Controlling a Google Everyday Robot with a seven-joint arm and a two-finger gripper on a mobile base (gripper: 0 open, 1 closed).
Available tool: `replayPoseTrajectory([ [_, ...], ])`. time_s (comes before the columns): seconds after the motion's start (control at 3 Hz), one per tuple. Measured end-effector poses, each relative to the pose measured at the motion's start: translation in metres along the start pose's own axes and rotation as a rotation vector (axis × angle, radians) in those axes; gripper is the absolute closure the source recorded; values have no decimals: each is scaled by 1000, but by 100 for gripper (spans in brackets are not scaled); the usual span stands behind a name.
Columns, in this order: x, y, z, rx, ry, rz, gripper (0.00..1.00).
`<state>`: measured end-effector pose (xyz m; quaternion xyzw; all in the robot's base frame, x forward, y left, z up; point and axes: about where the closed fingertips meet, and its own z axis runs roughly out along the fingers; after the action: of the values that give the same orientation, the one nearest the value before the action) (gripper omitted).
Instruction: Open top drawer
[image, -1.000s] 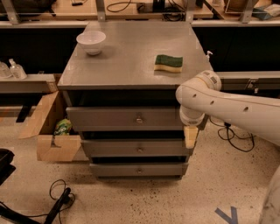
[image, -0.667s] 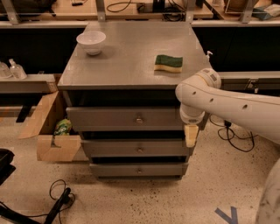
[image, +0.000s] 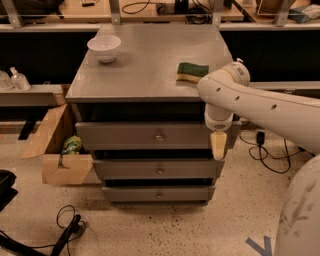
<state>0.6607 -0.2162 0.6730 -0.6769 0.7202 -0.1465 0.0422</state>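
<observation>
The top drawer (image: 125, 136) is the widest grey front of the cabinet, with a small round knob (image: 159, 136) at its centre. Its front faces me and none of its inside shows. My gripper (image: 217, 146) hangs pointing down from the white arm (image: 260, 107), in front of the right end of the top drawer's front. It is well to the right of the knob and at about the knob's height.
Two narrower drawers (image: 159, 171) lie below. A white bowl (image: 104, 47) and a green-and-yellow sponge (image: 191, 72) sit on the cabinet top (image: 145, 75). An open cardboard box (image: 55, 150) stands on the floor at the left. Cables (image: 70, 230) lie at front left.
The arm and gripper have risen a little beside the right end of the top drawer. The drawer and the things on the cabinet have not moved.
</observation>
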Motion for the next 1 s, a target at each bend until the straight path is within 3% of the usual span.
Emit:
replayPoseTrajectory([
  [0.33, 4, 8, 14, -25, -41, 26, 0],
  [0.67, 4, 8, 14, -25, -41, 26, 0],
  [1.0, 0, 11, 21, -25, -35, 9, 16],
])
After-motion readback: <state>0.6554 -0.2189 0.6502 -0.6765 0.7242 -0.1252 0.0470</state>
